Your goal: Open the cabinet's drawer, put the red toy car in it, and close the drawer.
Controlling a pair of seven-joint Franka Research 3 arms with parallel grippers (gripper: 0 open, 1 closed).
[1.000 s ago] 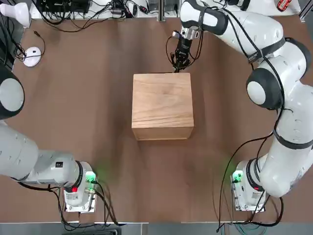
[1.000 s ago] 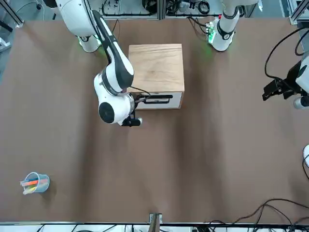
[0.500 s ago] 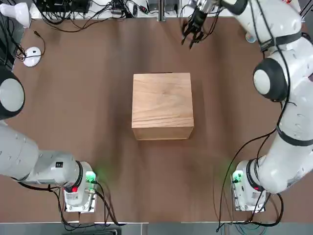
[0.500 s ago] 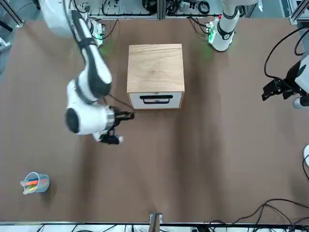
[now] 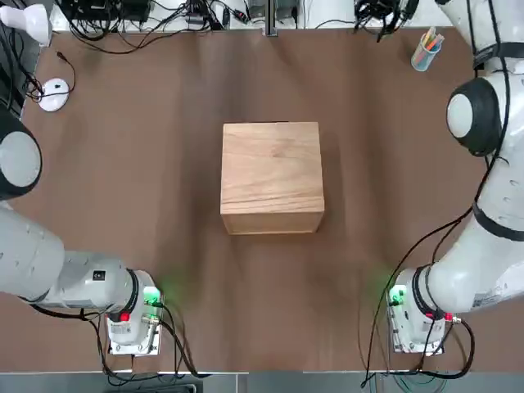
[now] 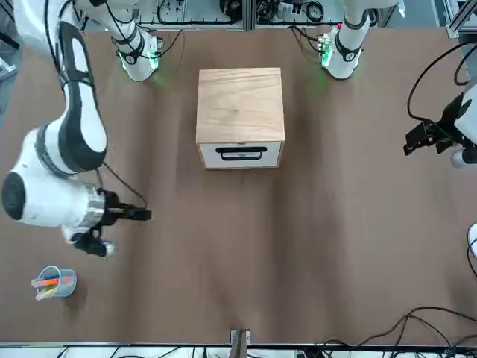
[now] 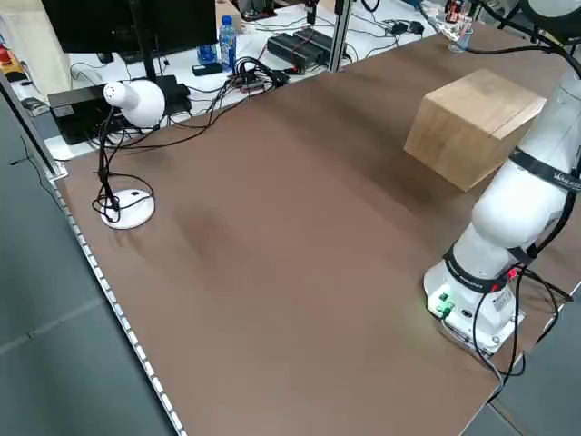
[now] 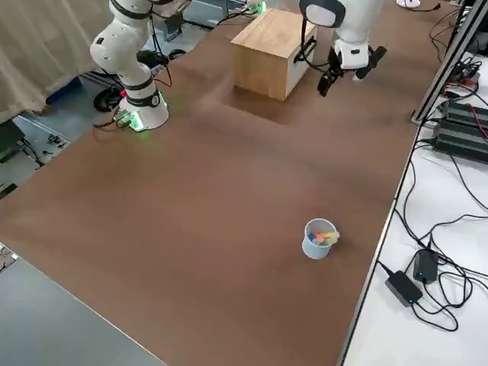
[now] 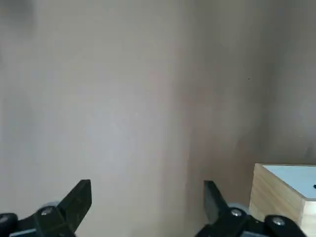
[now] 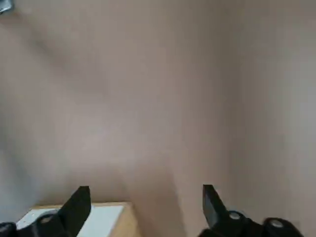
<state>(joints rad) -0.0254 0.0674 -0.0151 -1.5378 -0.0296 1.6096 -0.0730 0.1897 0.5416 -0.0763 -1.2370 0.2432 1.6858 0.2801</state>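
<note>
A: Where's the light tan cube-like wooden cabinet (image 6: 240,104)?

B: Centre of the brown worktop (image 6: 313,246). Its shallow pale drawer (image 6: 241,154) with the dark handle sits flush in the front face, shut. Red car isn't visible.

A: Arms?

B: Right gripper (image 6: 144,215) at left of the front frame, well clear of the cabinet, jaws apart, holding nothing. Left gripper (image 9: 148,205) over bare worktop, jaws apart, empty.

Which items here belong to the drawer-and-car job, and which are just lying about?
Job:
- cabinet
- drawer, pushed in flush
- red toy car: not visible in any view
- right hand, open, empty, off to the cabinet's side

Lying about:
- cup of pens
- computer mouse
- desk lamp
- water bottle
</note>
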